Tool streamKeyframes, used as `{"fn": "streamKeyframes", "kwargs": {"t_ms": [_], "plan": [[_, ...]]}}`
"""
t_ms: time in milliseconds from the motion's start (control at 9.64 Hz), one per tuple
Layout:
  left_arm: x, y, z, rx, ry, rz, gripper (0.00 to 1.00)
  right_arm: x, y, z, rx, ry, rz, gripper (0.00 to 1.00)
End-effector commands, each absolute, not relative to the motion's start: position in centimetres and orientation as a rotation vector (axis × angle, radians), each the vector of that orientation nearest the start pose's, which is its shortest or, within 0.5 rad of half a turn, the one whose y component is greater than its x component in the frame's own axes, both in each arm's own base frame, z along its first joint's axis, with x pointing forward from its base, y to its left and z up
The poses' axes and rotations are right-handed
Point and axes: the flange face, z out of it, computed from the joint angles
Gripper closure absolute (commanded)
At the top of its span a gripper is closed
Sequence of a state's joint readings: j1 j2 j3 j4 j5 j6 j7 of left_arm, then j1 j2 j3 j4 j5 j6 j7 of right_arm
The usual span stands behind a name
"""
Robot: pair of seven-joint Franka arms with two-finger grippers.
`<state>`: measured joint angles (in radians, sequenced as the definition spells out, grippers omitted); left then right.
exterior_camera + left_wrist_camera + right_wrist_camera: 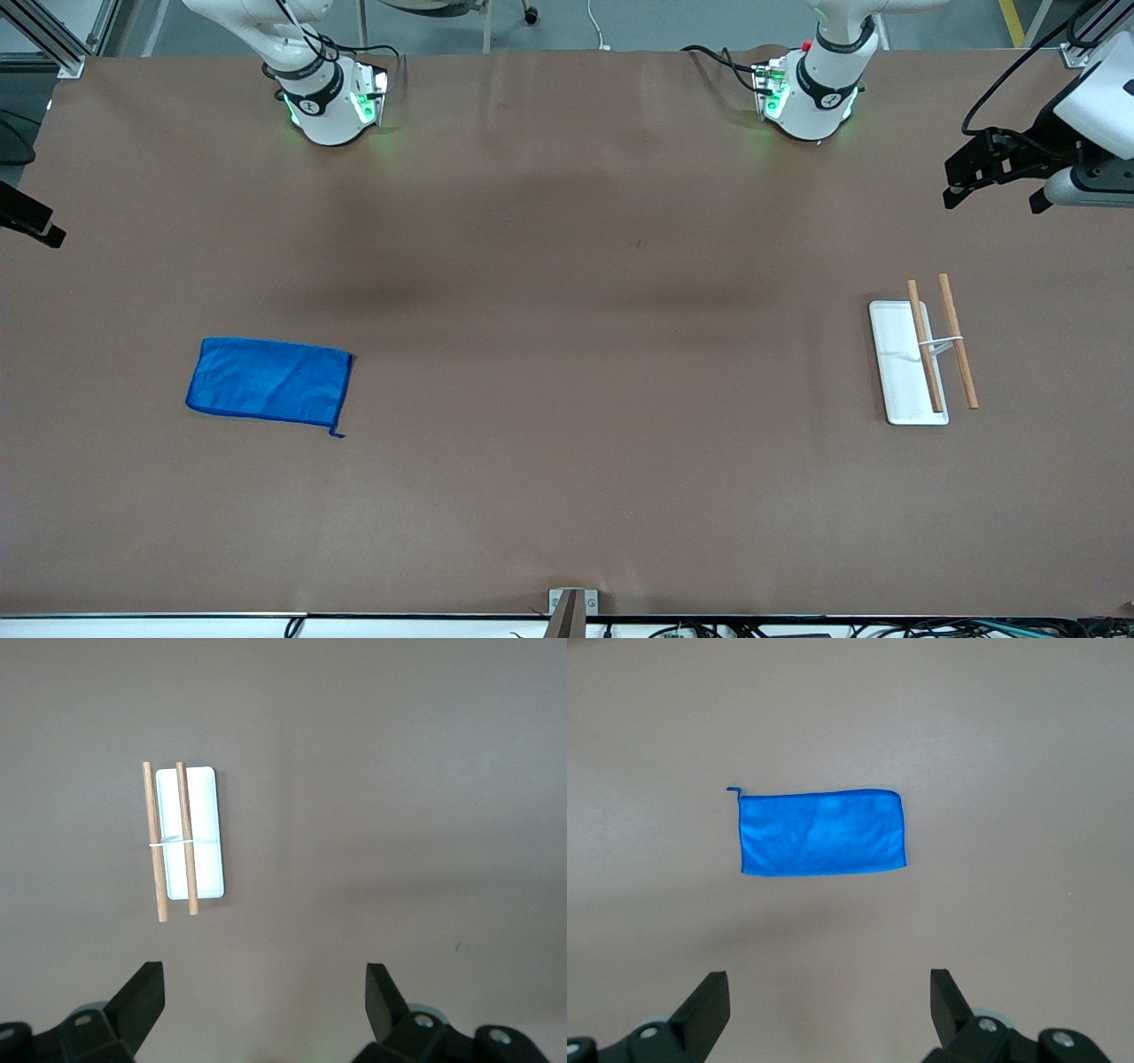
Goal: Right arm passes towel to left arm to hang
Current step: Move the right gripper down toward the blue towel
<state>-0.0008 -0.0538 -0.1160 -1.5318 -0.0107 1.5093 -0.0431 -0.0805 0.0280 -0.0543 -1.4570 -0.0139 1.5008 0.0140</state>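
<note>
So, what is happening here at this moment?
Nothing is handled yet. The blue towel lies flat on the table toward the right arm's end. A white rack with two wooden rods stands toward the left arm's end. The right gripper hangs above the towel and the left gripper above the rack, both with fingers open.

You were looking at a robotics lab: two arm bases [323,102] bolted to a brown-covered table [567,496], aluminium framing [53,40], loose cables [886,627].
</note>
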Motion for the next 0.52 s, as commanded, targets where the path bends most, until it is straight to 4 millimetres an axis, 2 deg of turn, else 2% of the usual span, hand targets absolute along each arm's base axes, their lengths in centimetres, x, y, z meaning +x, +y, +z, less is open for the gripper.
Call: {"fn": "streamKeyframes", "kwargs": {"t_ms": [0,207,311,415], "plan": [[52.7,-6.4,65.4,-3.124,0.119,0.001,0.0,54.4,-7.8,65.9,-3.155,0.245,-0.022,0.0],[52.9,-6.3,66.2,-3.126,0.109,-0.025,0.0,54.4,-7.8,65.9,-3.156,0.226,-0.02,0.0],[53.2,-6.3,65.9,-3.127,0.107,-0.013,0.0,54.7,-7.8,65.7,-3.157,0.223,-0.015,0.0],[53.2,-6.1,65.9,-3.129,0.105,-0.013,0.0,55.1,-7.2,64.7,-3.157,0.204,0.016,0.0]]}}
